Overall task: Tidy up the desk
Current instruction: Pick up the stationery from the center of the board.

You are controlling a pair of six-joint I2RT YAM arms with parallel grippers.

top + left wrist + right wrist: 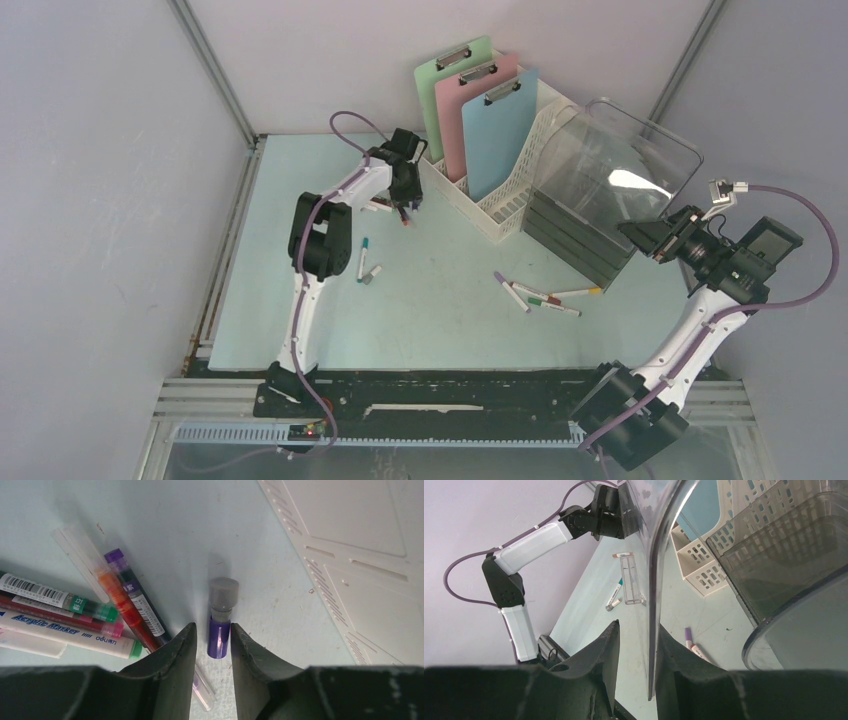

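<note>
The pale mint desk (440,310) spreads under both arms. The left arm reaches far and points its tool (213,630) down close over the desk. Its jaws are narrowed around a purple marker (219,640), and I cannot tell whether they grip it. The right arm is raised over the desk's right edge, its tool (636,630) clamped on the wall of a tilted clear bin (620,170).

desk (440,320) mint-blue; marker (219,637) purple, grey cap; bin (620,165) clear; rack (497,215) white

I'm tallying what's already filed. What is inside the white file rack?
A green clipboard, a pink clipboard and a blue clipboard stand upright in the white file rack. Its walls cover their lower ends, so anything lying at the bottom cannot be seen.
</note>
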